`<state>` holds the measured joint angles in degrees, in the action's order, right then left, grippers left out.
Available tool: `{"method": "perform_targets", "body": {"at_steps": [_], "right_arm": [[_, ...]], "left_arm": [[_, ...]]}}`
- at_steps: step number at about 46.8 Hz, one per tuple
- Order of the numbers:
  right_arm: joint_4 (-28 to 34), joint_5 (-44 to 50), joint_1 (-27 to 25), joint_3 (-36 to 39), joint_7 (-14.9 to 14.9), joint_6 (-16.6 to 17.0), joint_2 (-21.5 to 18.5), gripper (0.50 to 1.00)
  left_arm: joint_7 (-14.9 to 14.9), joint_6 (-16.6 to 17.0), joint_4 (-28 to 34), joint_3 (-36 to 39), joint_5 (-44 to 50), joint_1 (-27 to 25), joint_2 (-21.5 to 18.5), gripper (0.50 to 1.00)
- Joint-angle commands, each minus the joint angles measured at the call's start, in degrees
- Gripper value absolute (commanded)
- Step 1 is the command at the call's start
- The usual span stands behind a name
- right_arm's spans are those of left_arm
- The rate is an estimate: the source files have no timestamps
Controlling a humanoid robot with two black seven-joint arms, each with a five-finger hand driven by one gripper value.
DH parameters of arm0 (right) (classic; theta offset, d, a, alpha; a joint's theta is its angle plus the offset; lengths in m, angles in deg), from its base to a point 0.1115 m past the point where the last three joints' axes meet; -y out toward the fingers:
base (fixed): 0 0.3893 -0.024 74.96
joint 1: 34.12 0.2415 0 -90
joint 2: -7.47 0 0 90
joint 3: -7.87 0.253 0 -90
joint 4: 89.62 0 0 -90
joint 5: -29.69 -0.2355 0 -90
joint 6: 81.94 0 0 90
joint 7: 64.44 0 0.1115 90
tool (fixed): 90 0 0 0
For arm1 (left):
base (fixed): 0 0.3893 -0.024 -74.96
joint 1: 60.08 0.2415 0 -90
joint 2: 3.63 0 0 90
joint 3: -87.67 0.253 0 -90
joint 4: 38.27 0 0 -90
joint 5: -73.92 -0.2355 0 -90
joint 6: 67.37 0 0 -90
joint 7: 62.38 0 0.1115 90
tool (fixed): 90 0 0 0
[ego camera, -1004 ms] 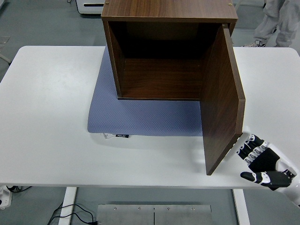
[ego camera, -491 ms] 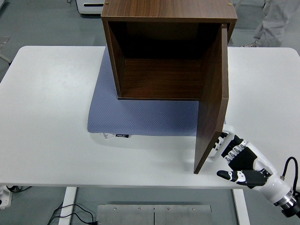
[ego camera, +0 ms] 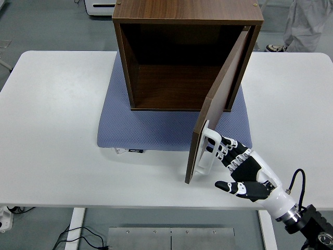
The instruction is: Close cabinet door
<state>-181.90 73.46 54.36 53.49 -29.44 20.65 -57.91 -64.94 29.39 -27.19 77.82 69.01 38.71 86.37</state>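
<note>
A dark wooden cabinet stands on a blue-grey mat at the table's middle back, its inside empty. Its door is hinged on the right side and stands about half open, swung out toward the front. A white handle sits on the door's outer face near its free edge. My right hand comes in from the lower right with fingers spread, and its fingertips reach into the handle's loop on the door's outer face. It grasps nothing. My left arm is out of view.
The white table spreads wide to the left of the mat. A person's legs show at the top right behind the table. A white box stands at the back on the floor.
The door has swung leftward from fully open to about half open. My right hand has moved left and forward with it, its fingers now at the handle.
</note>
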Motion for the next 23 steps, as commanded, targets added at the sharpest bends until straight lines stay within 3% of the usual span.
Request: {"method": "perform_targets", "body": {"at_steps": [1,23], "right_arm": [[0.2,0.0,0.7,-0.8,0.0,-0.9,-1.0,1.000],[1.2,0.1,4.5,-3.3,0.0,-5.6,-5.7,1.000]], "left_arm": [[0.0,0.0,0.0,0.0,0.0,0.0,0.0,1.000],[0.0,0.0,0.0,0.0,0.0,0.0,0.0,1.000]]}}
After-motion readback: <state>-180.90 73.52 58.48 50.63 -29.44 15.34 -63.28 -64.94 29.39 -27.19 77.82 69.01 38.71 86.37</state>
